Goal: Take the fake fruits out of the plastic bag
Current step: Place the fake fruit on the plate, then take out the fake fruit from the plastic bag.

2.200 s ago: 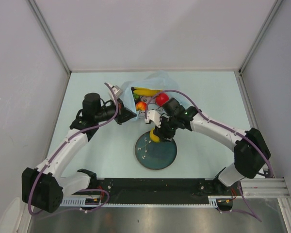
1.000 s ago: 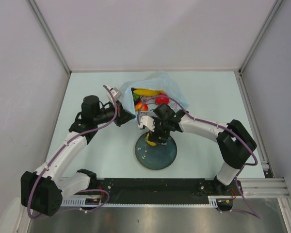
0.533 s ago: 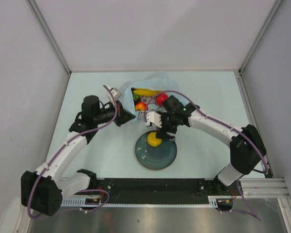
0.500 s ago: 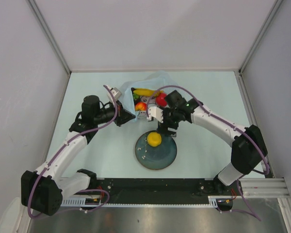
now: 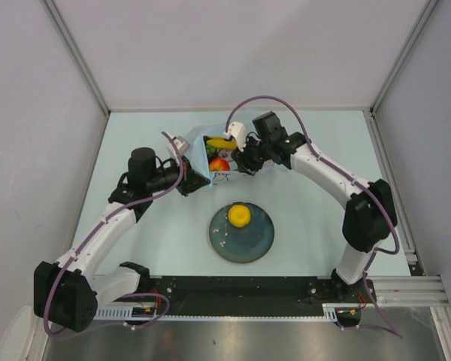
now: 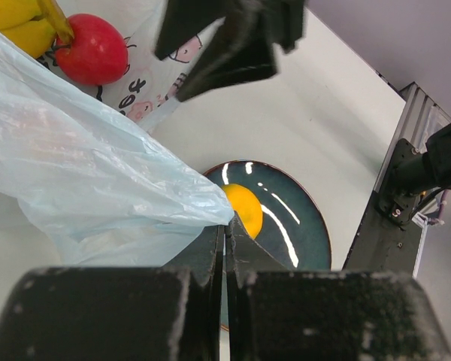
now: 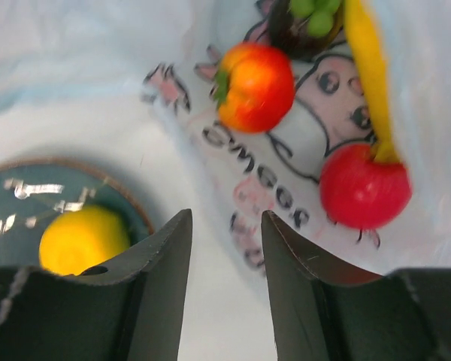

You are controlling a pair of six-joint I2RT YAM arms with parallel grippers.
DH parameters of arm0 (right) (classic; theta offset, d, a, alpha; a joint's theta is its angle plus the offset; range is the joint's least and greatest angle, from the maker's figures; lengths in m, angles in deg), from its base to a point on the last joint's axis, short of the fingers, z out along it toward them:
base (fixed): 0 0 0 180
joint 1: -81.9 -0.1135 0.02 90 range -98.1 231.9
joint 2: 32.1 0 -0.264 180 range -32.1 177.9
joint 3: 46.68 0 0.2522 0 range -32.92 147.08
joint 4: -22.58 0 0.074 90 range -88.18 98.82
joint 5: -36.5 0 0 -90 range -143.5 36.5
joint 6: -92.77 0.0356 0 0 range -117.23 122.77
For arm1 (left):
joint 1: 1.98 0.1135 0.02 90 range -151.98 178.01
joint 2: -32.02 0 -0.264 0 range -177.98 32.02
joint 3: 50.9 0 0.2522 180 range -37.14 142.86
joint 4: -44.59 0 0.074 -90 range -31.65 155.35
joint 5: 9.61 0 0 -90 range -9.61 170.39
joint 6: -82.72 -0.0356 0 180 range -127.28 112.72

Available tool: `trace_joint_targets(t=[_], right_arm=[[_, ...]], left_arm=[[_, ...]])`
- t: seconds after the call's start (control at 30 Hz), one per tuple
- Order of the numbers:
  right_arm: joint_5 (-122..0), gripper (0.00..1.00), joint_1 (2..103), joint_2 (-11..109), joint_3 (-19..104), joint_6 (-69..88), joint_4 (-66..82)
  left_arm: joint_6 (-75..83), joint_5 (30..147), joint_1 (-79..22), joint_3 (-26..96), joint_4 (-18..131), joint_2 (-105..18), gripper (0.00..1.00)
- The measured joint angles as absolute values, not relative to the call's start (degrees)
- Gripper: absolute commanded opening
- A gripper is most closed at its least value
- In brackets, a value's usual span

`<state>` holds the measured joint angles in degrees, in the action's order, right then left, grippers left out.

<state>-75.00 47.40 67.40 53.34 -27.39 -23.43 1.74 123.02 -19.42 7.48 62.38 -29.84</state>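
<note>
- The yellow round fruit [image 5: 240, 216] sits on the dark teal plate [image 5: 255, 244], nearest the arm bases and clear of the bag.
- Just beyond it, the left gripper [image 6: 225, 237] is clamped on the edge of the plastic bag [image 6: 75, 173]. It should grip firmly so the mouth gapes.
- The right gripper [image 7: 225, 218] hovers over that mouth, jaws apart and empty.
- Inside lie the orange fruit [image 7: 255, 86], then the red apple [image 7: 364, 186] and the banana bunch [image 7: 368, 68]. The orange fruit looks the easiest pick: straddle it squarely without pinching the film.
</note>
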Motion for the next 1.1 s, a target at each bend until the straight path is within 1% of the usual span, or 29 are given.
trace_joint_targets(t=[0.07,0.13,0.17,0.23,0.27,0.33,0.37,0.47,0.63,0.67,0.73,0.87,0.9,0.93,0.97,1.0,1.03,1.1], right_arm=[[-75.00,0.47,47.55,70.99,56.42,-25.02,-21.66],[-74.24,0.52,47.68,74.38,59.16,-22.82,-20.15],[-73.30,0.59,47.73,75.78,60.01,-22.05,-19.24],[-70.08,0.65,47.75,78.09,60.86,-20.63,-17.53],[-68.44,0.73,47.73,79.01,60.90,-20.28,-16.70],[-64.44,0.83,47.75,80.96,61.08,-19.54,-15.26],[-62.54,0.91,47.75,81.96,61.08,-19.43,-14.41],[-56.53,0.97,47.86,84.98,61.10,-18.88,-12.11],[-48.34,0.98,48.21,89.17,62.13,-19.91,-6.98],[-46.98,0.97,48.25,89.96,62.41,-20.28,-5.95],[-44.66,0.91,48.36,91.43,62.67,-21.18,-4.44],[-41.03,0.92,48.32,94.70,62.67,-24.04,-2.91],[-40.14,0.91,48.25,95.12,62.63,-24.78,-2.80],[-39.33,0.77,48.21,95.36,62.54,-25.61,-2.71],[-38.57,0.69,48.21,95.45,62.54,-26.42,-2.58],[-37.82,0.62,48.10,95.45,62.54,-27.21,-2.19],[-37.58,0.53,48.05,95.45,62.54,-27.60,-1.79],[-37.58,0.47,48.08,95.38,62.54,-27.93,-1.03]], left_arm=[[1.72,123.02,-19.42,7.48,62.38,-29.84,0.00],[1.65,123.02,-19.42,7.48,62.43,-29.84,0.00],[1.61,123.00,-19.42,7.48,62.47,-29.82,0.00],[1.26,123.00,-19.42,7.48,62.58,-29.80,0.00],[1.19,122.98,-19.37,7.48,62.67,-29.80,0.00],[1.04,122.96,-19.26,7.48,62.86,-29.78,0.00],[0.84,122.96,-19.15,7.48,62.93,-29.78,0.00],[0.65,122.89,-18.85,7.48,63.06,-29.78,0.00],[0.62,122.69,-18.54,7.48,63.17,-29.78,0.00],[0.62,122.69,-18.52,7.48,63.19,-29.78,0.00],[0.62,122.63,-18.48,7.48,63.23,-29.73,0.00],[0.60,122.59,-18.39,7.48,63.45,-29.23,0.00],[0.60,122.59,-18.34,7.48,63.45,-29.06,0.00],[0.60,122.59,-18.30,7.48,63.45,-28.90,0.00],[0.62,122.56,-18.28,7.48,63.41,-28.82,0.00],[0.62,122.56,-18.26,7.48,63.39,-28.73,0.00],[0.65,122.59,-18.24,7.48,63.36,-28.71,0.00],[0.67,122.59,-18.15,7.48,63.19,-28.71,0.00]])
